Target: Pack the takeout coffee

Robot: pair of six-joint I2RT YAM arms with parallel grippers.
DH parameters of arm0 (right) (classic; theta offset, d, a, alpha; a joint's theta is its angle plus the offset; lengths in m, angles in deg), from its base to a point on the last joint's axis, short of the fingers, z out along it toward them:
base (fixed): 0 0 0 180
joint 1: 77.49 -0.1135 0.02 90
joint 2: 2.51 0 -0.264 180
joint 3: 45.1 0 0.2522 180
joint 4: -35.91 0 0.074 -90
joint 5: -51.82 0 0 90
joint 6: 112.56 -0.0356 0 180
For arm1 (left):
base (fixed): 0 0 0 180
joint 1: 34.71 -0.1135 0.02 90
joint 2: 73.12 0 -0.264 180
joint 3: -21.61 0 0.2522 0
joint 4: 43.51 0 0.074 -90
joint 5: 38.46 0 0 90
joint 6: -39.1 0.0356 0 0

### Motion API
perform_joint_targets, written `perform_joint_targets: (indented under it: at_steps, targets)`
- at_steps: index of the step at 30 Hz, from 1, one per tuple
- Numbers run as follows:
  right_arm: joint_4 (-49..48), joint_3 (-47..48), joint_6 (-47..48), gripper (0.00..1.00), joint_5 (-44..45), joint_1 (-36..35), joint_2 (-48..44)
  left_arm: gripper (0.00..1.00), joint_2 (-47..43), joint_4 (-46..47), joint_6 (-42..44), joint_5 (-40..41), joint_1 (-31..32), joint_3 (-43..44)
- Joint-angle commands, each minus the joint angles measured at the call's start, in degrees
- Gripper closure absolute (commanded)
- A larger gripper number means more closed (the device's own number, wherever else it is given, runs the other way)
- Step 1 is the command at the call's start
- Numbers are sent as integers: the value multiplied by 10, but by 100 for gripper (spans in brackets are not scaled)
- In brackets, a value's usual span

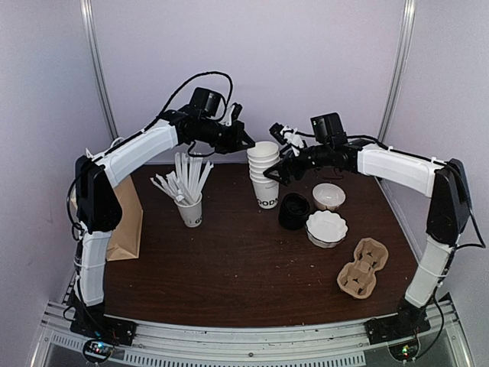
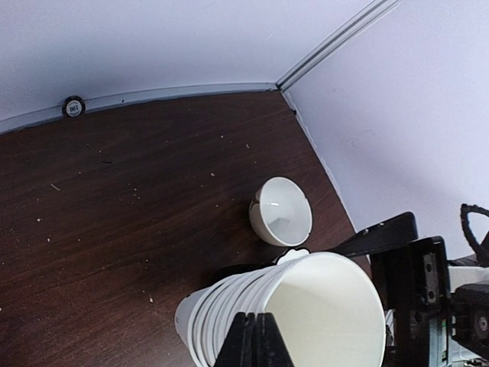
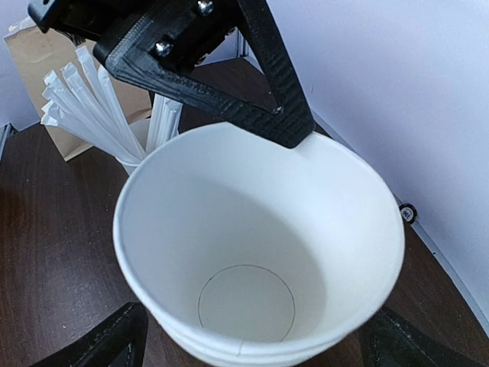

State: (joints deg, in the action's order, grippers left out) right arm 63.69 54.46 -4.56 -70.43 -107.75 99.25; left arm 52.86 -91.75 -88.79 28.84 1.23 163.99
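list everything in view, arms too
nested paper cup stack: one, white, back centre
paper cup of long straws: one, white, left of stack
paper bag: one, brown, left edge
round plastic lids: one stack, black, right of cups
round bowl: one, white, back right
scalloped round piece: one, white, before bowl
pulp cup carrier: one, tan, front right
wooden table: one, dark brown, underneath
left gripper: one, black, shut at stack's rim
right gripper: one, black, open around stack

White-shelled arms (image 1: 141,149), black joints, looping black cables (image 1: 195,76), black screw-studded left gripper (image 3: 294,130)
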Motion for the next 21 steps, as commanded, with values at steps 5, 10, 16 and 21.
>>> perform_joint_targets:
  at_steps: [5,10,16,21]
  targets:
    - [-24,49,-36,1,-51,-6,43,100,-36,72,-50,-51,-10,-25]
    - [-38,59,-68,2,-135,-6,57,100,-37,80,-63,-57,-10,-29]
    - [-50,45,-89,25,-98,1,68,100,-42,83,-73,-60,-10,-26]
    - [-41,31,-88,28,-58,4,84,100,-57,73,-65,-49,-11,-15]
